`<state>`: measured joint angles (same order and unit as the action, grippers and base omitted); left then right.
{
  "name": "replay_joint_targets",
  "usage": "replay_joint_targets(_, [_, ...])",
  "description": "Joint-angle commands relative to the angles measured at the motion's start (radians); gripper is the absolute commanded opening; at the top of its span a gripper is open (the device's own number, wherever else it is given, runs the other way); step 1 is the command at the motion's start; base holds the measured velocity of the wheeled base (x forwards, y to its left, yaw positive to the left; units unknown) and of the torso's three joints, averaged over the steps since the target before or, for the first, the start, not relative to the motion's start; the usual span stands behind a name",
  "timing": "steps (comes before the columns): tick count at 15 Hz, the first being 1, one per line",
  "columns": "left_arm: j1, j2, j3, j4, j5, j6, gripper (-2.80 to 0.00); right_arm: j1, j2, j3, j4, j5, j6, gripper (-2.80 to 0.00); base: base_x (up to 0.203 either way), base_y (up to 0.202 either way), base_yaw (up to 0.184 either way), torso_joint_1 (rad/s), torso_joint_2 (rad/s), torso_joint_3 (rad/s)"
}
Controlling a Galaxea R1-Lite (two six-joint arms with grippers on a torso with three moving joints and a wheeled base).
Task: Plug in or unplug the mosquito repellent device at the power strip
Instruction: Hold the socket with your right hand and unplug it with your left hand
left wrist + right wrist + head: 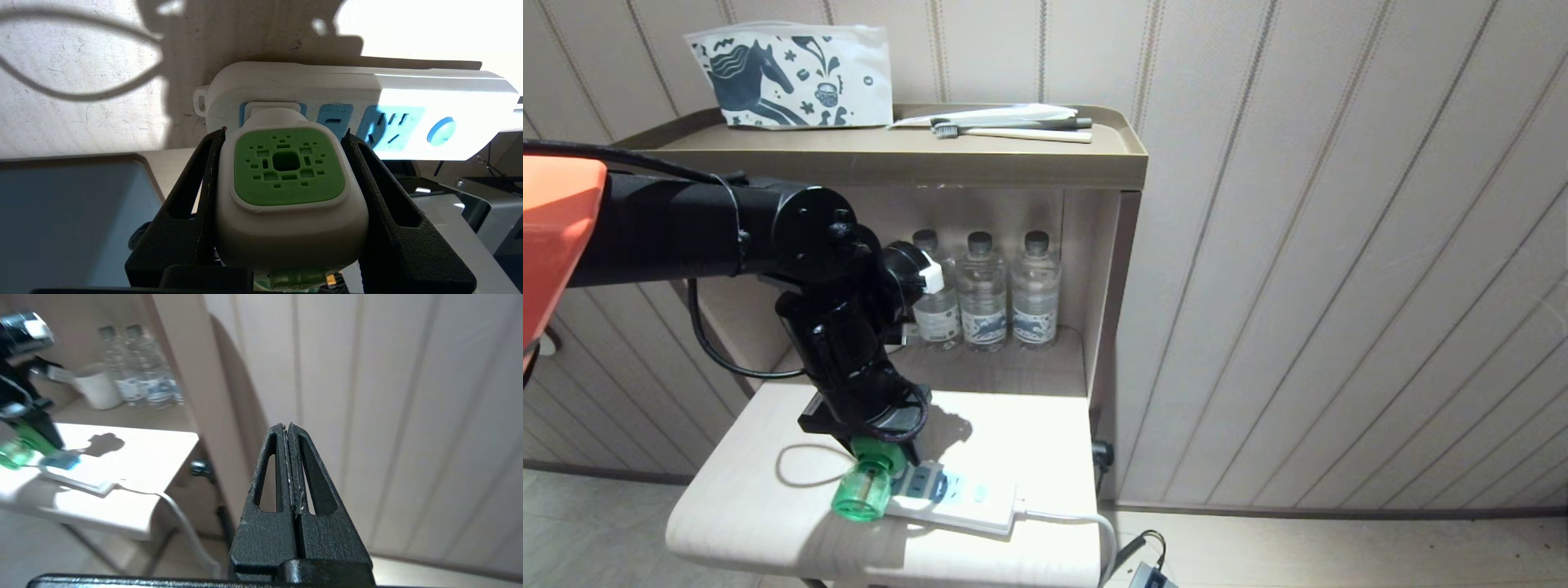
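The mosquito repellent device [864, 490] lies sideways on the small table, its green bottle pointing toward the table's front. Its white head with the green vented face [286, 163] sits between my left gripper's black fingers [196, 192], which press on both of its sides. My left gripper [876, 447] comes down on it from above. The head's white plug end sits against the end socket of the white power strip [408, 90], which lies flat on the table [964, 494]. My right gripper [287, 425] hangs shut and empty off to the right by the wall, away from the strip [77, 475].
Three clear water bottles [984, 294] stand in the open shelf behind the pale table [768, 523]; a white mug [98, 390] stands beside them. A printed pouch [792, 77] and toothbrushes [1013, 126] lie on the cabinet top. The strip's white cord [1086, 523] drops off the table's right edge.
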<state>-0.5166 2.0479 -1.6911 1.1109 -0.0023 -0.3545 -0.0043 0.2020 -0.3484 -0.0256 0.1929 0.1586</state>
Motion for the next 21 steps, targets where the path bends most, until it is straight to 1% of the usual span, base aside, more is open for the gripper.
replay_joint_targets(1, [-0.002,-0.003,-0.001,0.006,-0.001,-0.003,-2.8,0.002,0.29,-0.054,-0.06,0.03,0.02,-2.8,0.0,0.0,0.0,0.0,0.0,0.0])
replay_joint_targets(3, [-0.006,0.003,-0.002,0.002,-0.002,-0.003,-2.8,0.036,0.577,-0.091,-0.194,0.067,0.038,-2.8,0.0,0.0,0.0,0.0,0.0,0.0])
replay_joint_targets(4, [-0.008,0.006,-0.007,0.001,-0.001,-0.003,-2.8,0.079,0.72,-0.106,-0.27,0.071,0.044,-2.8,0.0,0.0,0.0,0.0,0.0,0.0])
replay_joint_targets(5, [-0.008,0.008,-0.009,0.001,-0.002,-0.003,-2.8,0.146,0.857,-0.118,-0.341,0.067,0.046,-2.8,0.0,0.0,0.0,0.0,0.0,0.0])
replay_joint_targets(7, [-0.008,0.013,-0.007,-0.002,-0.003,-0.003,-2.8,0.337,1.121,-0.149,-0.477,0.028,0.048,-2.8,0.0,0.0,0.0,0.0,0.0,0.0])
replay_joint_targets(8, [-0.008,0.014,-0.005,-0.002,-0.005,-0.003,-2.8,0.419,1.247,-0.167,-0.546,0.004,0.051,-2.8,0.0,0.0,0.0,0.0,0.0,0.0])
replay_joint_targets(10, [-0.01,0.014,-0.007,-0.002,-0.007,-0.001,-2.8,0.532,1.45,-0.206,-0.68,-0.011,0.052,-2.8,0.0,0.0,0.0,0.0,0.0,0.0])
replay_joint_targets(12, [-0.019,0.018,-0.009,-0.003,-0.009,-0.001,-2.8,0.63,1.56,-0.265,-0.788,-0.002,0.053,-2.8,0.0,0.0,0.0,0.0,0.0,0.0])
replay_joint_targets(14, [-0.041,0.028,-0.012,-0.005,-0.014,-0.003,-2.8,0.723,1.685,-0.366,-0.782,0.016,0.054,-2.8,0.0,0.0,0.0,0.0,0.0,0.0])
replay_joint_targets(15, [-0.049,0.028,-0.012,-0.006,-0.015,-0.003,-2.8,0.761,1.734,-0.408,-0.78,0.021,0.054,-2.8,0.0,0.0,0.0,0.0,0.0,0.0])
replay_joint_targets(16, [-0.065,0.03,-0.013,-0.013,-0.015,-0.003,-2.8,0.776,1.782,-0.448,-0.776,0.025,0.054,-2.8,0.0,0.0,0.0,0.0,0.0,0.0])
replay_joint_targets(17, [-0.072,0.034,-0.013,-0.016,-0.015,-0.004,-2.8,0.786,1.824,-0.485,-0.772,0.028,0.053,-2.8,0.0,0.0,0.0,0.0,0.0,0.0])
replay_joint_targets(18, [-0.073,0.034,-0.013,-0.016,-0.014,-0.005,-2.8,0.793,1.835,-0.5,-0.769,0.031,0.053,-2.8,0.0,0.0,0.0,0.0,0.0,0.0])
replay_joint_targets(19, [-0.08,0.049,-0.026,-0.018,-0.012,-0.024,-2.8,0.793,1.854,-0.51,-0.772,0.031,0.053,-2.8,0.0,0.0,0.0,0.0,0.0,0.0])
replay_joint_targets(21, [-0.082,0.068,-0.045,-0.017,-0.01,-0.034,-2.8,0.795,1.928,-0.524,-0.779,0.032,0.049,-2.8,0.0,0.0,0.0,0.0,0.0,0.0])
